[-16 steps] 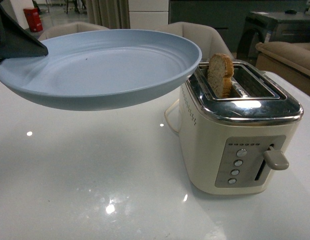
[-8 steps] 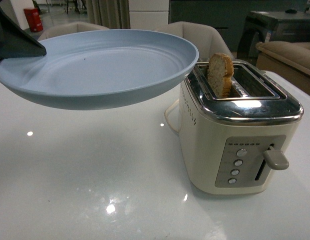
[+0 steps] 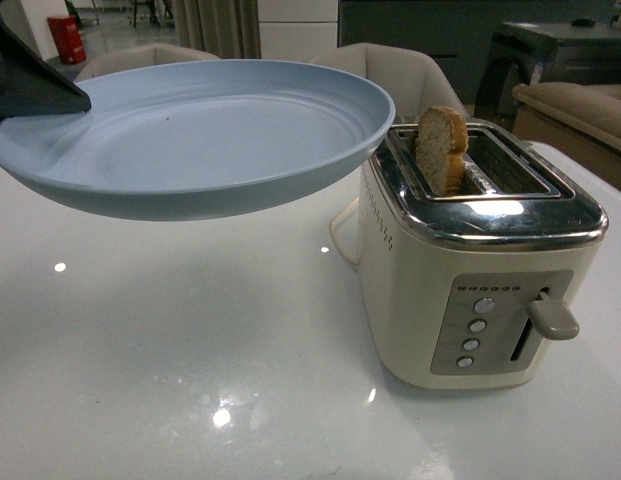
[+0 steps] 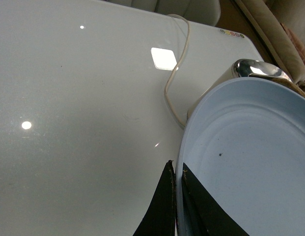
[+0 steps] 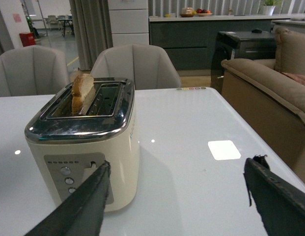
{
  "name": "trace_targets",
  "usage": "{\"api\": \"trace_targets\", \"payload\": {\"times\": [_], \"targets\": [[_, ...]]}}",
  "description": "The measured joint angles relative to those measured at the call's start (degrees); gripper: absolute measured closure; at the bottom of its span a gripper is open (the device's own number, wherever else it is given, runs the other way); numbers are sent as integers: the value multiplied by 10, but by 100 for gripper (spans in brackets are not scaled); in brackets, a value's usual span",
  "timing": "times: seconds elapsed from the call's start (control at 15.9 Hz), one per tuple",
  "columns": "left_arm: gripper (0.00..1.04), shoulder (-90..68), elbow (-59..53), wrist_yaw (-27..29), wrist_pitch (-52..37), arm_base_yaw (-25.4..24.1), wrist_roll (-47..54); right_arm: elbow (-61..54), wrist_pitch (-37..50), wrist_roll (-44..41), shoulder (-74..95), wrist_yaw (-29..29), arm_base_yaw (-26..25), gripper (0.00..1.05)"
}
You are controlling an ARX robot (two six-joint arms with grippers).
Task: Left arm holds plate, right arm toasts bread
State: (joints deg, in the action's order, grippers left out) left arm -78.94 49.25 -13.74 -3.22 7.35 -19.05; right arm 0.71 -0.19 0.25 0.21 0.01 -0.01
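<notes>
The pale-blue plate hangs level above the table, its rim close to the toaster's top left edge. My left gripper is shut on the plate's left rim; in the left wrist view its two black fingers pinch the plate edge. The bread stands upright in the left slot of the cream toaster, its top sticking out. In the right wrist view my right gripper is open wide, well above the table, apart from the bread. The right gripper does not show in the front view.
The toaster's lever sits at the top of its slot on the front panel. Its cord trails over the white table. Grey chairs stand behind the table and a beige sofa to the right.
The plate and my left gripper have drifted slightly left, away from the toaster. The bread and toaster have not moved.
</notes>
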Motion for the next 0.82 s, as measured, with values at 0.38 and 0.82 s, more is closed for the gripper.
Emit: {"api": "trace_targets", "payload": {"times": [0.38,0.82], "targets": [[102,0,0,0,0,0,0,0,0,0,0,0,0,6],[102,0,-4,24,-21,5,8,0,0,0,0,0,0,6]]}}
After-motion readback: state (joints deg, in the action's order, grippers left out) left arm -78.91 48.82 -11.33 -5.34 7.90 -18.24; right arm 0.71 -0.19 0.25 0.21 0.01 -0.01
